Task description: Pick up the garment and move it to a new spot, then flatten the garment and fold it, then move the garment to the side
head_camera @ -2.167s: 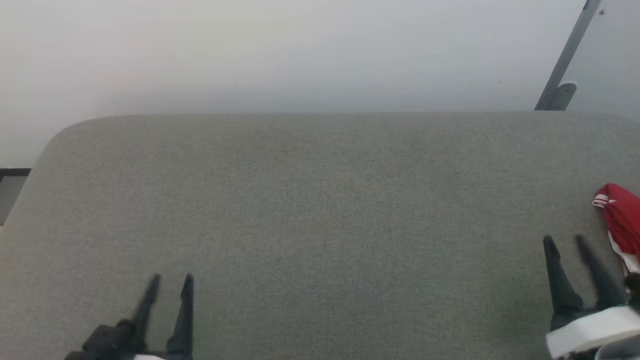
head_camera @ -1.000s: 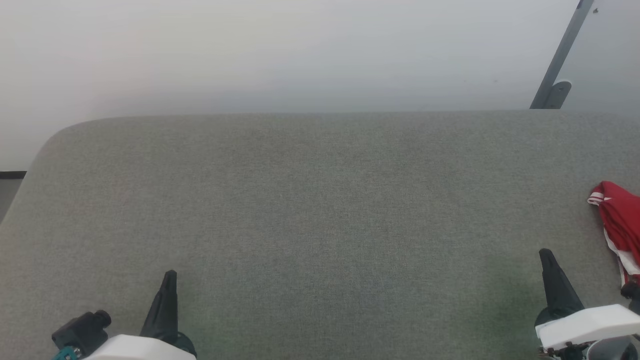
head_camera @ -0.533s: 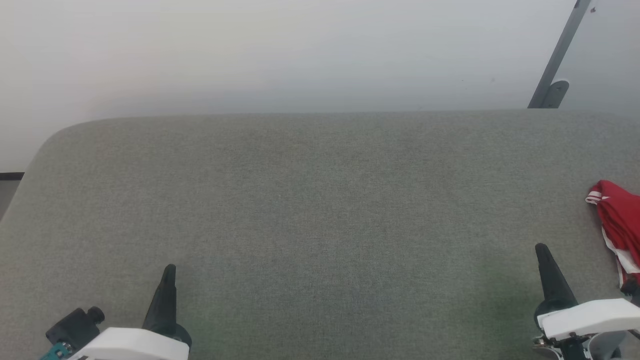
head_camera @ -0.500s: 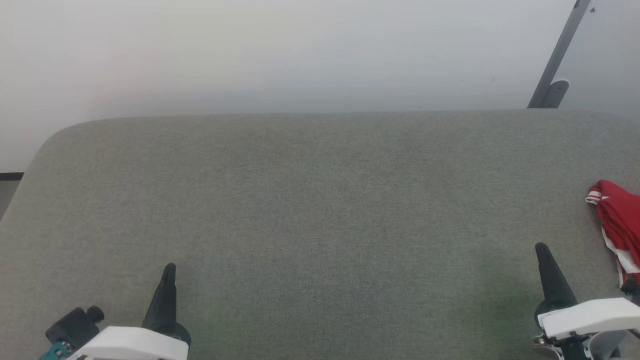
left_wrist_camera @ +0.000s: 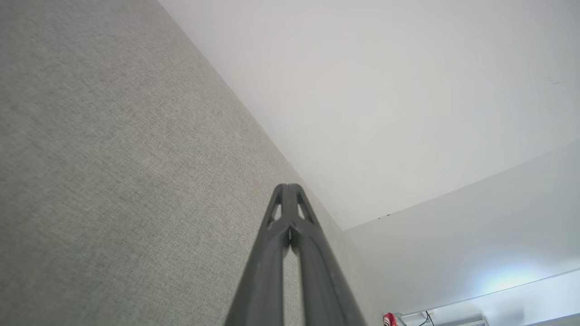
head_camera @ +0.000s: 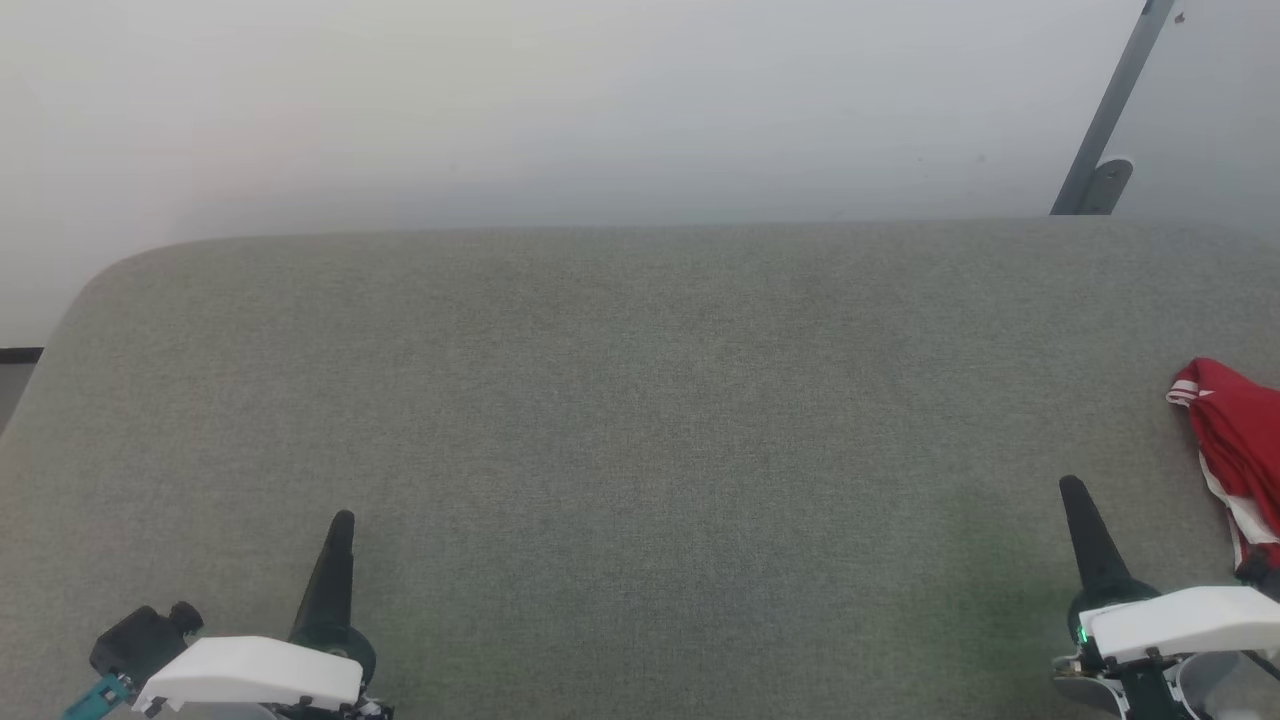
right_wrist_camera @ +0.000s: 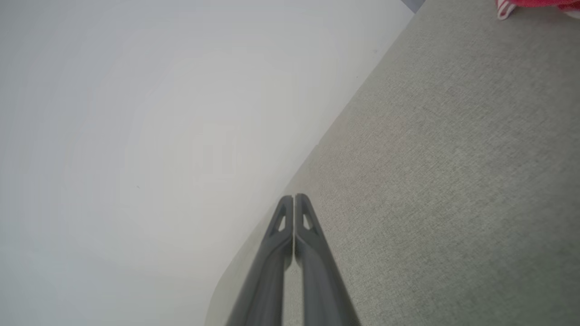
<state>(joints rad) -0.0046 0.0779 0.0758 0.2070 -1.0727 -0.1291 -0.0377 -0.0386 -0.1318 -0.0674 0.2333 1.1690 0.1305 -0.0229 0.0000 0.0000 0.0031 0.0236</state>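
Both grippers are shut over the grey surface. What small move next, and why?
Probably keep the right gripper shut and ease it slightly forward. The garment lies bunched, not flattened, at the right edge of the head view, on the grey surface, and nothing holds it. The right gripper is the nearer one; the left gripper sits far across.

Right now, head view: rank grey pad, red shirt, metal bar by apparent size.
1. grey pad: most of the frame.
2. red shirt: cut off at the right edge, visible part only.
3. metal bar: long but thin.
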